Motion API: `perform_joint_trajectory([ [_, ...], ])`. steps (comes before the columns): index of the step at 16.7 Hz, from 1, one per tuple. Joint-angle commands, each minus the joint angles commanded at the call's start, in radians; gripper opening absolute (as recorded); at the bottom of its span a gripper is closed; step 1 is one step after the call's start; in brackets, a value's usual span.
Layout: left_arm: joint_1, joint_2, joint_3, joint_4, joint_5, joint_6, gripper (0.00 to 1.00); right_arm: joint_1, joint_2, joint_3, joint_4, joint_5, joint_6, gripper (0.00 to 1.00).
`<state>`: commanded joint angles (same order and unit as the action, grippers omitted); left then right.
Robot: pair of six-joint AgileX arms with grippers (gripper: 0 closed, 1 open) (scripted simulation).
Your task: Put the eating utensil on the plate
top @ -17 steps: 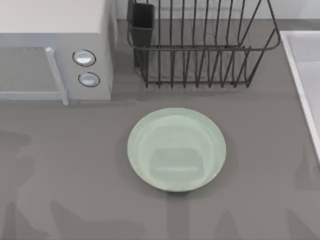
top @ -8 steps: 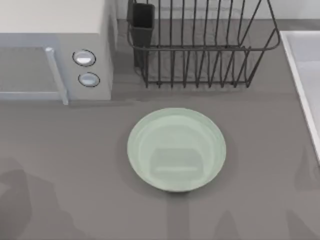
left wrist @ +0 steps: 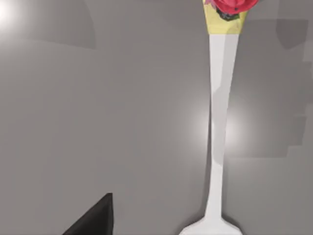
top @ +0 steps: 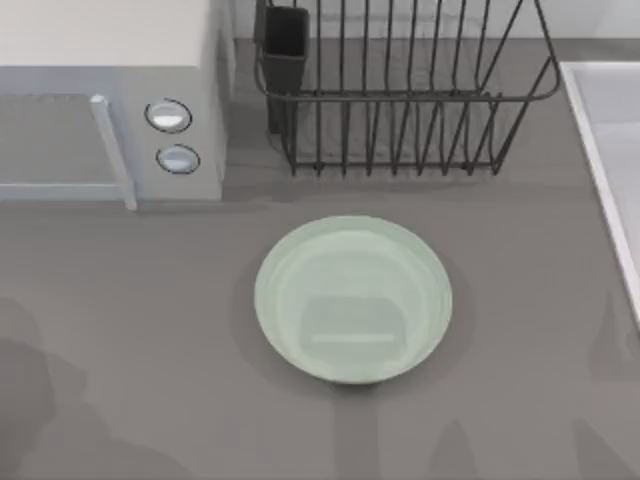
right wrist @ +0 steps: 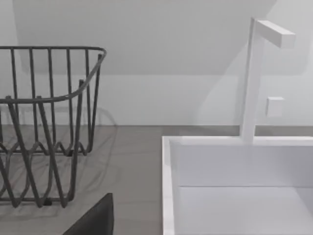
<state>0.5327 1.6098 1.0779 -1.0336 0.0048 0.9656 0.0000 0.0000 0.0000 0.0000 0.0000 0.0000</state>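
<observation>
The eating utensil, a white spoon, lies flat on the grey table right under my left wrist camera. Its slim handle ends in a red ornament, and the start of its oval bowl shows at the picture's edge. A dark part of my left gripper hangs above the table beside the handle, apart from it. The plate, round and pale mint green, sits at the table's middle in the top view with nothing on it. A dark part of my right gripper shows in the right wrist view, facing the rack and sink.
A microwave stands at the back left. A dark wire dish rack stands behind the plate. A white sink with a faucet borders the right side.
An arm's shadow at the table's front left has shifted and spread in the top view. The plate has not moved.
</observation>
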Motion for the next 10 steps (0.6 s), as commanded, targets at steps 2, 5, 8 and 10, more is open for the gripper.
perform_joint_trajectory([
  [2, 0.001, 0.008, -0.010, 0.016, 0.000, -0.001, 1.00, 0.000, 0.000, 0.000, 0.000, 0.000, 0.000, 1.00],
  [5, 0.003, 0.056, -0.064, 0.116, -0.001, 0.000, 1.00, 0.000, 0.000, 0.000, 0.000, 0.000, 0.000, 1.00],
  [8, 0.004, 0.129, -0.144, 0.281, 0.000, 0.003, 1.00, 0.000, 0.000, 0.000, 0.000, 0.000, 0.000, 1.00],
  [10, 0.005, 0.171, -0.191, 0.367, 0.000, 0.004, 1.00, 0.000, 0.000, 0.000, 0.000, 0.000, 0.000, 1.00],
])
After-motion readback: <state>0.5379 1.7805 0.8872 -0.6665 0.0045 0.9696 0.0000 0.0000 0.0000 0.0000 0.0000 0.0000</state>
